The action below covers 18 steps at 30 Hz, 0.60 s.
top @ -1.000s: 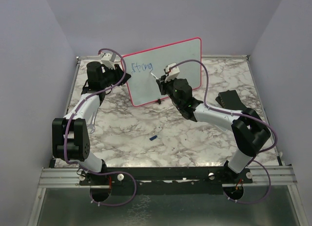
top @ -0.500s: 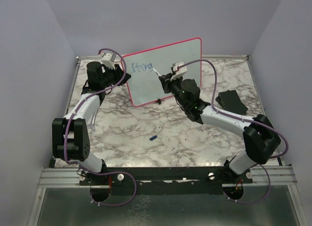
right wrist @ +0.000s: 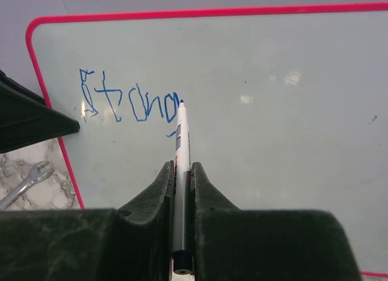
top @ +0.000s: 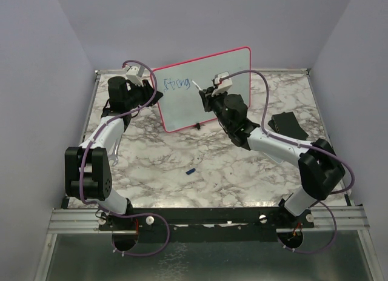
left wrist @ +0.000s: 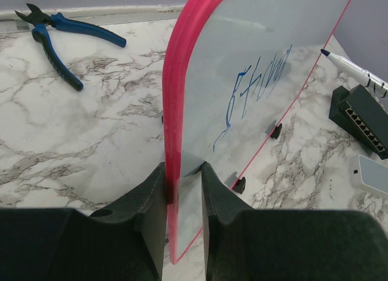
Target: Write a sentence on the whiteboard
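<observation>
The whiteboard [top: 218, 81] stands upright on the marble table, pink-red frame all round. My left gripper [top: 153, 94] is shut on its left edge; in the left wrist view the fingers [left wrist: 151, 196] pinch the whiteboard's [left wrist: 242, 45] red rim. The sentence [top: 176, 83] is a single short row of blue letters at the upper left, reading roughly "Strong" [right wrist: 130, 104] [left wrist: 257, 81]. My right gripper [right wrist: 180, 169] [top: 206, 94] is shut on a white marker [right wrist: 181, 142] [left wrist: 354, 70]. Its tip rests on the whiteboard [right wrist: 273, 111] just right of the last letter.
Blue pliers [left wrist: 57, 36] lie behind the board on the left. A black box [top: 285, 123] [left wrist: 361, 114] and a small grey pad [left wrist: 373, 175] sit to the right. A blue marker cap [top: 191, 171] lies mid-table. A wrench [right wrist: 24, 181] lies by the board's left foot.
My right gripper has carried the marker up and slightly right along the board, and the last letter has gained strokes. The left gripper has kept its hold without moving.
</observation>
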Available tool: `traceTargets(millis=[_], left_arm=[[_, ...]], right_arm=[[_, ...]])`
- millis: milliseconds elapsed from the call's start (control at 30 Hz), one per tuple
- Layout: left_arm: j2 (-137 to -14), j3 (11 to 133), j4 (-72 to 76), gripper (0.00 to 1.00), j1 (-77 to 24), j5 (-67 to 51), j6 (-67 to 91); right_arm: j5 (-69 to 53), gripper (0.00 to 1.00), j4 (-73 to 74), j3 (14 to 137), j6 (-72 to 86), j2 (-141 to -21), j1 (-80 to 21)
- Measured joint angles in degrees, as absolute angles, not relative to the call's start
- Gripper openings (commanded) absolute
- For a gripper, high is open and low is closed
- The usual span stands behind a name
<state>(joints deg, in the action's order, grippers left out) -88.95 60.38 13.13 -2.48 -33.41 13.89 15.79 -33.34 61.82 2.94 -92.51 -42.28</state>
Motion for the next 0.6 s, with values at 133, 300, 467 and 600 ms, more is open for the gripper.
traceTargets(millis=[133,300,467,600], left_arm=[[-88.95,60.38,13.13,0.12,-2.48,-33.41,13.87],[-88.92,60.38,13.13,0.12,-2.48,-33.41,13.87],[-88.95,60.38,13.13,0.12,-2.48,-33.41,13.87],[-88.95,60.38,13.13,0.12,-2.48,-33.41,13.85]], right_arm=[[15.79,0.0,-33.32,61.87,2.94,-93.47,-41.95],[15.79,0.01,-33.3,61.89,2.94,-94.19,-41.76],[15.79,0.01,-33.28,62.89,2.94,-94.98,-41.6],[15.79,0.01,-33.23,63.55,2.94,-95.44,-41.54]])
